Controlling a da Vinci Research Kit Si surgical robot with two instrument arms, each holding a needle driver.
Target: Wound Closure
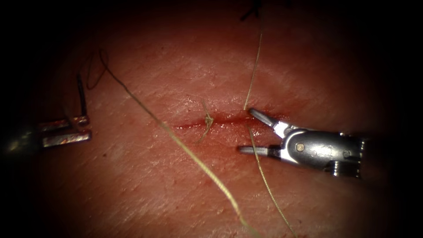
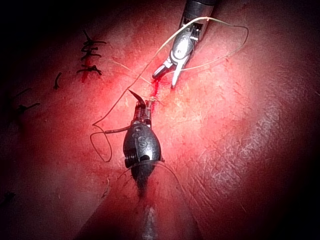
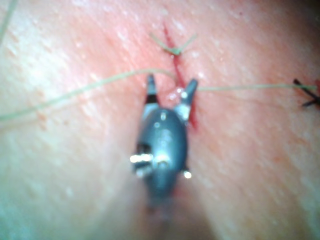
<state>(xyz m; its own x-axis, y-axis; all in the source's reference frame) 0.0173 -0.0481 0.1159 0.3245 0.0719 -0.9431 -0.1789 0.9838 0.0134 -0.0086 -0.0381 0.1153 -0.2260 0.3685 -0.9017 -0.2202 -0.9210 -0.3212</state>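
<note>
Nearest, two runs of pale thread (image 1: 198, 163) cross the tissue (image 1: 132, 185). One slants up toward the left. The other climbs straight to the cut (image 1: 229, 118) and passes between the jaws of my right pincer (image 1: 246, 130).

That pincer is spread wide and holds nothing. One jaw lies at the right end of the cut and the other on the near side, so the thread runs through the gap and crosses the near jaw close to its tip. I judge it is placed astride the strand so that the thread stays within reach while the wound edge is left alone.

Red fluid (image 1: 189, 126) lines the cut. Midway along it sits a small knot (image 1: 207, 121) with short ends, drawing the edges together.

Well off beyond the left end of the cut, my left pincer (image 1: 89, 127) is clamped on the needle (image 1: 82, 97). The grip is low on its curve, as best I can tell, and the rest stands up dark above the jaws. The needle is clear of the tissue, which keeps its point off the surface and leaves the thread slack. The thread turns dark near the needle and loops loosely behind it.

Farthest, past where the straight strand goes, a few dark stitches (image 1: 250, 13) lie at the far edge.
</note>
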